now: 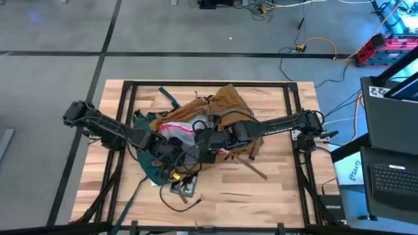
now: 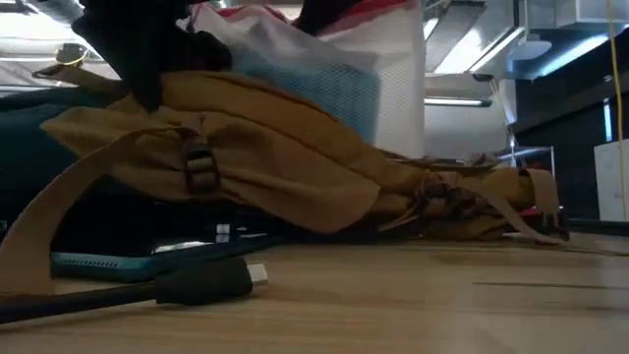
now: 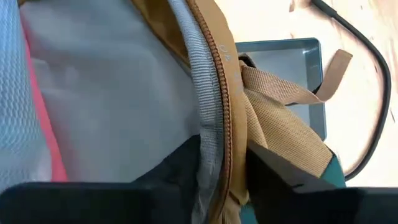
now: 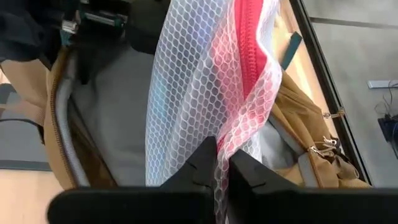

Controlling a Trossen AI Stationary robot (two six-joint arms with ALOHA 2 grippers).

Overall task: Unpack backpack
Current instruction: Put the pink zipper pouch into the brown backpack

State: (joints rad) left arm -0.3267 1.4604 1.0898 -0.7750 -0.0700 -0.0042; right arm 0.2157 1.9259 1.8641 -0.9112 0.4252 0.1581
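High view shows the backpack lying flat near the middle of the wooden table, its tan fabric toward the far side and its dark teal parts toward the near side, with both dark arms reaching into it from either side. The left claw is at the bag's near edge; in the left wrist view its two dark fingers sit on either side of the opening's rim, pinching the tan edge with its zipper and grey lining between them. The right claw is closed on a white mesh pouch with a pink-red zipper band, the mesh caught tight between its fingertips in the right wrist view, and the pouch stands up out of the bag's grey interior. From the low view the pouch rises above the slumped tan body of the backpack, with a buckle on a tan strap facing the camera. On the table just in front of the bag lie a thin blue-grey tablet-like slab and a black cable with a white-tipped plug
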